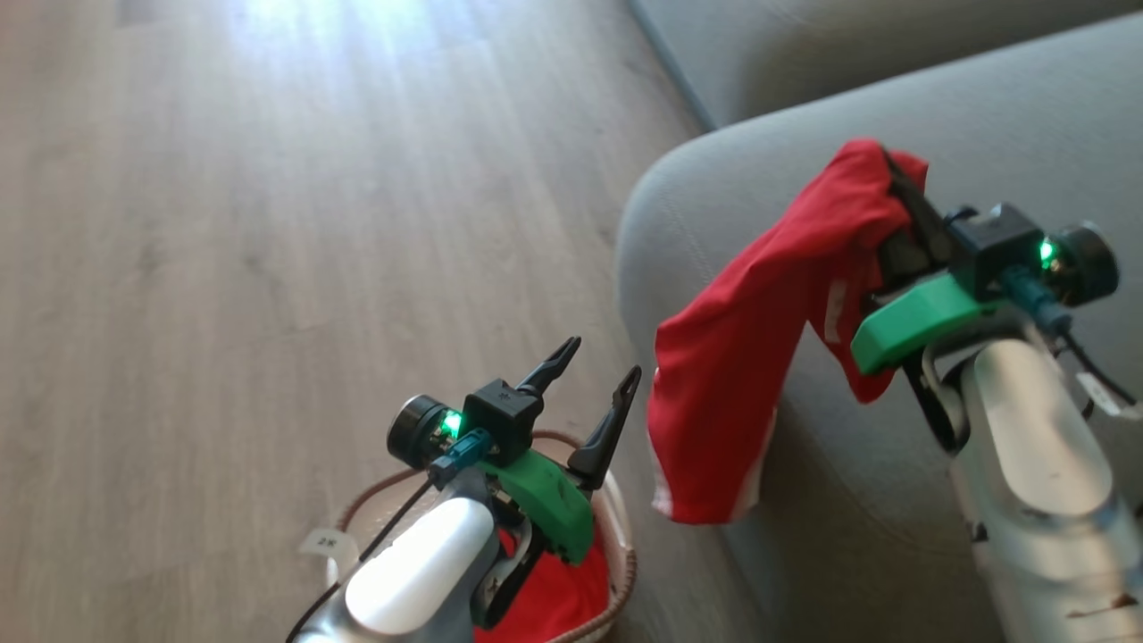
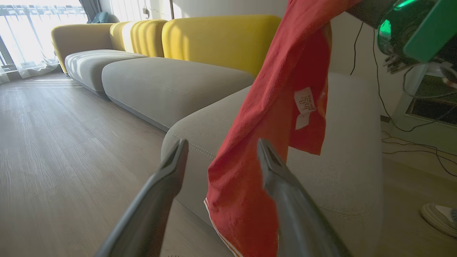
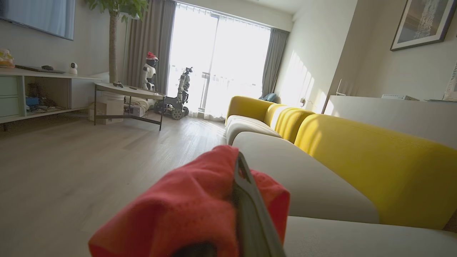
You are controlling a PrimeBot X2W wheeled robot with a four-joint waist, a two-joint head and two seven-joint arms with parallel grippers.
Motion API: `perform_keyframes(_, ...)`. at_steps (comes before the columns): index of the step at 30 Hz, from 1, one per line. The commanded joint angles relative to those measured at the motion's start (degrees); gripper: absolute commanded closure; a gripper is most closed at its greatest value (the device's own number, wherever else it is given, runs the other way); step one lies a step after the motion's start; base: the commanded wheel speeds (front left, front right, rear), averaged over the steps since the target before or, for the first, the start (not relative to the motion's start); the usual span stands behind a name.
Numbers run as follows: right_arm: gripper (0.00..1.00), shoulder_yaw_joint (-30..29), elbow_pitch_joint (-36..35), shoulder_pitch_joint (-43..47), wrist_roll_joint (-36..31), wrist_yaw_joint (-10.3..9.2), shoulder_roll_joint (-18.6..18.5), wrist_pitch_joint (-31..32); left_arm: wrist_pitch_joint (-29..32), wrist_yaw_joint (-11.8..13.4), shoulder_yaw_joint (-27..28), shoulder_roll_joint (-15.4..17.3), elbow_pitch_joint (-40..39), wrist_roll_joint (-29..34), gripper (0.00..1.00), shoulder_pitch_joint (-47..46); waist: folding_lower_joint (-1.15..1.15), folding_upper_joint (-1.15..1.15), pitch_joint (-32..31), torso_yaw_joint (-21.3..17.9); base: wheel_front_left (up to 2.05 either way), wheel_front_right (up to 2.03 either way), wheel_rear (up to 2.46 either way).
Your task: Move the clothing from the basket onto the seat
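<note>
A red garment [image 1: 759, 330] with white trim hangs from my right gripper [image 1: 893, 179], which is shut on its top above the grey sofa seat [image 1: 1027, 125]. In the right wrist view the red fabric [image 3: 185, 210] drapes over one dark finger [image 3: 250, 200]. In the left wrist view the same garment [image 2: 271, 117] dangles in front of the sofa's rounded end [image 2: 342, 167], a white label on it. My left gripper [image 1: 594, 379] is open over the basket [image 1: 621, 545], where a second red garment [image 1: 554, 598] lies. Its fingers [image 2: 171, 171] hold nothing.
Wooden floor [image 1: 268, 223] spreads to the left of the sofa. More grey cushions with yellow backrests [image 3: 357, 157] run along the wall. A low table [image 3: 125, 92], a shelf unit and another robot stand across the room. A shoe [image 2: 439, 217] and cables lie by the sofa's end.
</note>
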Motion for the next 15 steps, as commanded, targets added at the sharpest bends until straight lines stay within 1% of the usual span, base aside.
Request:
perform_keyframes(1, 1.00, 0.8, -2.5, -4.0, -0.2, -0.02, -0.1, 0.0, -0.5, 0.3, 1.8, 0.4, -1.5, -0.4, 0.00, -1.7, 0.00, 0.00, 0.8, -2.0, 0.00, 0.00, 0.00)
perform_keyframes(8, 1.00, 2.5, -4.6, -6.1, 1.0, -0.02, -1.0, 1.3, -0.8, 0.7, 0.9, 0.3, -0.9, -0.7, 0.00, -1.5, 0.00, 0.00, 3.1, -7.8, 0.00, 0.00, 0.00)
perform_keyframes(11, 1.00, 3.5, -4.8, -7.1, 1.6, -0.02, -1.3, 1.6, -0.7, 0.6, 0.5, 0.2, -0.3, -0.6, 0.00, -1.8, 0.00, 0.00, 4.0, -9.0, 0.00, 0.00, 0.00)
perform_keyframes(15, 1.00, 5.0, -4.4, -9.2, 2.2, -0.02, -1.7, 2.3, -0.8, 0.6, 0.2, 0.2, 0.2, -0.7, 0.00, -2.1, 0.00, 0.00, 5.1, -9.3, 0.00, 0.00, 0.00)
